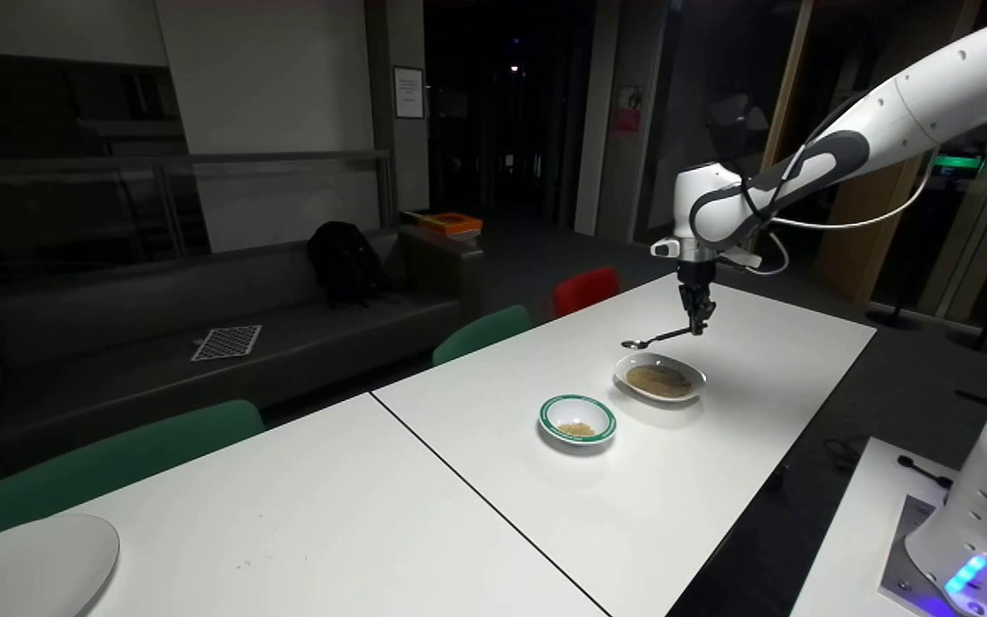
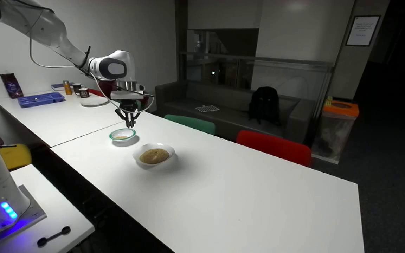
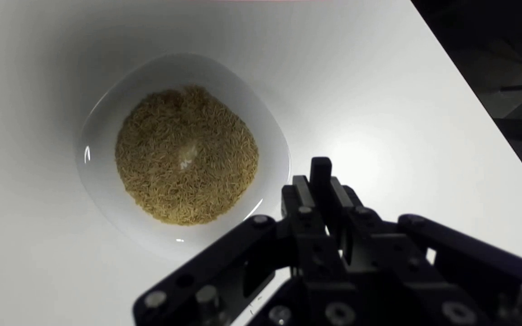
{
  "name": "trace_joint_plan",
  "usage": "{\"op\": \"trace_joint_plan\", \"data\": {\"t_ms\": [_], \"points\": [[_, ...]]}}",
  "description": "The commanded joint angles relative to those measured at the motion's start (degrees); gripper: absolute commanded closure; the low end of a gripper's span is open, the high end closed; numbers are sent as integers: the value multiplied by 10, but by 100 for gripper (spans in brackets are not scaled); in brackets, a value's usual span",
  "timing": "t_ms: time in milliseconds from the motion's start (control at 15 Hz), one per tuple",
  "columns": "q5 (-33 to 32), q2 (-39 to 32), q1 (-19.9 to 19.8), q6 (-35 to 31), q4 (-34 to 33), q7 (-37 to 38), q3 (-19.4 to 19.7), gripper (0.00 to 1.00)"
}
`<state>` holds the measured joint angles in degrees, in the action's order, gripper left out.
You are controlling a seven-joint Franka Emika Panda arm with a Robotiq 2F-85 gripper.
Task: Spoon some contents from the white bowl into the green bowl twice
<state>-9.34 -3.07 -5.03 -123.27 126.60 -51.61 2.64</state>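
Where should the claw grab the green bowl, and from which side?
Pinch the green bowl by its rim, probably best from above, on the side away from the white bowl. It sits upright, open-topped, and its wide rim flares outward. The claw holds the spoon, so release that first.

The gripper [image 3: 323,189] hides most of the spoon [image 3: 321,172] — in the wrist view.

A dark seam [image 1: 490,504] crosses the white table [image 1: 314,514]; the white bowl [image 3: 100,181] and green bowl [image 1: 575,411] stand near each other on one side of it, a plate [image 2: 94,101], a blue tray [image 2: 40,99], two mugs [image 2: 84,93], a dark bag [image 2: 11,85] and perhaps an orange bottle [image 2: 67,88] on the other
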Motion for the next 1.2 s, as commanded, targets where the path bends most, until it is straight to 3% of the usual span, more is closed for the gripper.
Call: {"op": "trace_joint_plan", "data": {"t_ms": [0,400,467,533,1133], "points": [[14,71,-18,-49,79,-26,25,97],[33,120,-30,-98,141,-41,72,97],[13,80,-22,-73,104,-16,64,97],[13,84,-24,-74,108,-17,67,89],[13,79,-22,-74,107,-17,65,89]]}}
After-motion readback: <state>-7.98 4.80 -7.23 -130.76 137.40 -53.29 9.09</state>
